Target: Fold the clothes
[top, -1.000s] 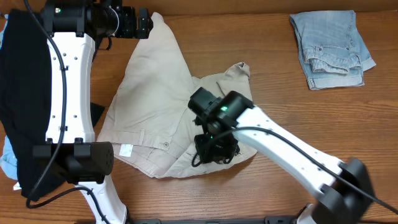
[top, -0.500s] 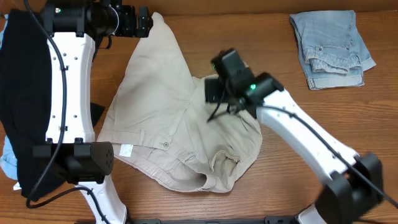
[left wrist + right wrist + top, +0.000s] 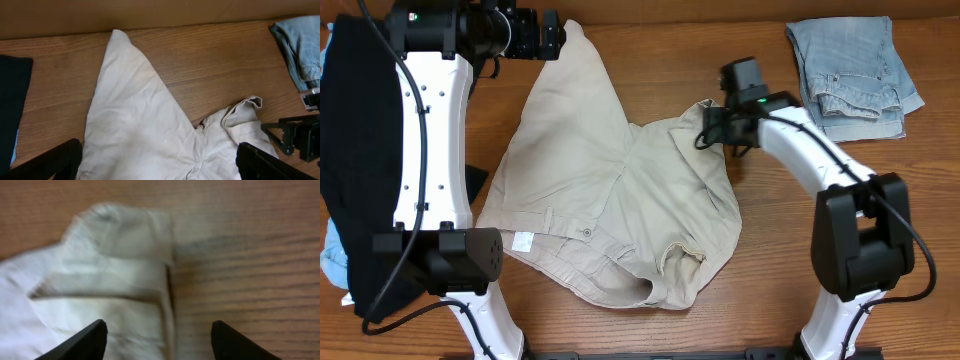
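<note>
The right end effector (image 3: 160,337) hangs with its fingers apart and empty, just above the turned-up hem corner of the large beige khaki cotton shorts (image 3: 610,200). It seems placed there to lay that leg out flat. The left end effector (image 3: 160,170) is also spread wide and grips nothing. It hovers at the far pointed tip of the other leg, probably ready to take it for a fold. The shorts lie open in the middle of the brown wooden desk (image 3: 770,270), rumpled at the near right, so no fold is made yet. A folded pair of light-blue denim shorts (image 3: 850,75) sits well apart at the far right, seemingly done. A black garment (image 3: 350,150) waits at the left edge.
</note>
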You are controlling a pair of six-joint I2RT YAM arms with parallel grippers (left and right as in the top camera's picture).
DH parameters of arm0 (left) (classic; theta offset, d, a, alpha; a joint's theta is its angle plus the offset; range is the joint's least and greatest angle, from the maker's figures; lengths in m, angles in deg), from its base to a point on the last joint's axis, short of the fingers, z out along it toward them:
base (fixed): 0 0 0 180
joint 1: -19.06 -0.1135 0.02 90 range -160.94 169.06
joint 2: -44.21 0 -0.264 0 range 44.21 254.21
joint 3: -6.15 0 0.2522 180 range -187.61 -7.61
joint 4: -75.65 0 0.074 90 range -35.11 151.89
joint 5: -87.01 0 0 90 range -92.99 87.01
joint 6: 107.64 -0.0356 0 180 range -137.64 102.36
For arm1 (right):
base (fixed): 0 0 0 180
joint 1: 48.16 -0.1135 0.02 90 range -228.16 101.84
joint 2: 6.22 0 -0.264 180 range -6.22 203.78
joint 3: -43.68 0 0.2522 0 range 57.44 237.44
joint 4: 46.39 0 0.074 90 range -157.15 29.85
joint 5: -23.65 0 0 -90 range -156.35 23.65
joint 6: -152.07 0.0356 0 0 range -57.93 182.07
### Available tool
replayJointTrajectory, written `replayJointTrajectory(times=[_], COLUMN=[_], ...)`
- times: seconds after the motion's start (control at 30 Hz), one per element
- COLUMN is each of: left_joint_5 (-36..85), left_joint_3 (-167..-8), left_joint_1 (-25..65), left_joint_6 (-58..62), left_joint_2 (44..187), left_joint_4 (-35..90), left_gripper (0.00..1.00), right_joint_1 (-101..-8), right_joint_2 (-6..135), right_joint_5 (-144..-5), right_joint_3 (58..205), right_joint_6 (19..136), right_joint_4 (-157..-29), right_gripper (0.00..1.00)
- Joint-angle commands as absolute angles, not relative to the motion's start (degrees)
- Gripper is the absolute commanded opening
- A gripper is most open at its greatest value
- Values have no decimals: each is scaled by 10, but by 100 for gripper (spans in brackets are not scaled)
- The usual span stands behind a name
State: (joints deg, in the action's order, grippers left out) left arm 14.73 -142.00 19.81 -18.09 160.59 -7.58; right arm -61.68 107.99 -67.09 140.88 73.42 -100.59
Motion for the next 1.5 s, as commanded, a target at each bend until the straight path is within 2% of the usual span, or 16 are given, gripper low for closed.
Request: replayJointTrajectory(times=[0.0,0.23,0.3,0.37,0.53,0.63,0.8,1.13,1.3,1.47], left_joint_5=[144,144,144,144,144,144,144,144,144,144], left_joint_3=[-1416,-1416,-1416,-1416,-1416,-1416,-1416,-1416,-1416,-1414], left_joint_1=[203,203,203,203,203,203,203,203,203,203], left_joint_6=[-194,-194,-194,-194,-194,-194,-194,-194,-194,-194], left_joint_2=[1611,1611,1611,1611,1611,1611,1611,1611,1611,1611], left_joint_4=[-75,-75,-76,-78,-80,-80,-82,-82,-85,-88], left_gripper=[100,100,100,100,100,100,100,100,100,100], right_joint_1=[-590,-578,-578,-578,-567,-551,-505,-421,-407,-390], right_joint_2=[1098,1126,1131,1131,1129,1121,1075,981,983,983], right_joint_5=[-793,-868,-870,-870,-870,-870,-870,-864,-732,-689], right_joint_3=[1406,1403,1403,1403,1411,1425,1464,1498,1466,1413], right_joint_6=[661,618,618,618,625,633,651,669,738,759], right_joint_4=[-1019,-1027,-1026,-1024,-1024,-1035,-1081,-1261,-1329,-1335], right_gripper=[73,74,70,59,20,4,4,4,4,4])
